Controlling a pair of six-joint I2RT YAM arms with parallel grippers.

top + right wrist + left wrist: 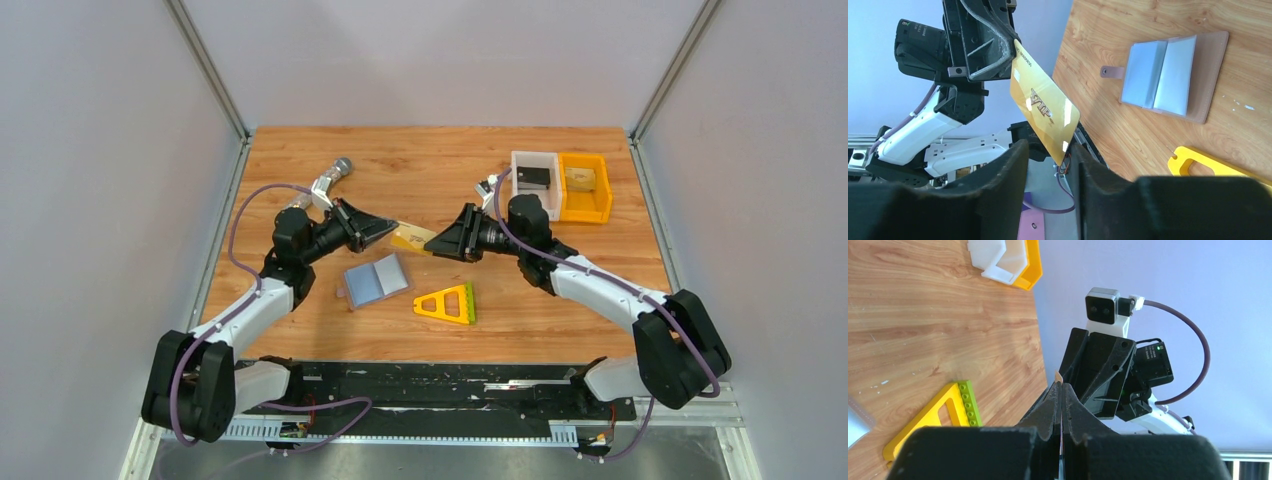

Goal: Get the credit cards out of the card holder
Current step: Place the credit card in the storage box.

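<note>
A gold credit card (1045, 102) hangs in the air between the two arms, above the table. My left gripper (1061, 387) is shut on one end of it; in the left wrist view only its thin edge (1058, 376) pokes out past the fingertips. My right gripper (1049, 147) faces it with its jaws open, and the card's lower corner reaches in between them without being clamped. In the top view the left gripper (388, 232) and right gripper (434, 244) meet at the card (413, 238). The card holder (375, 281) lies open on the table just below them, grey-blue face up (1168, 75).
A yellow-and-green triangular frame (447, 303) lies right of the holder. A white bin (535, 178) and a yellow bin (585, 187) stand at the back right. A metal cylinder (330, 178) lies behind the left arm. Side walls close in the table.
</note>
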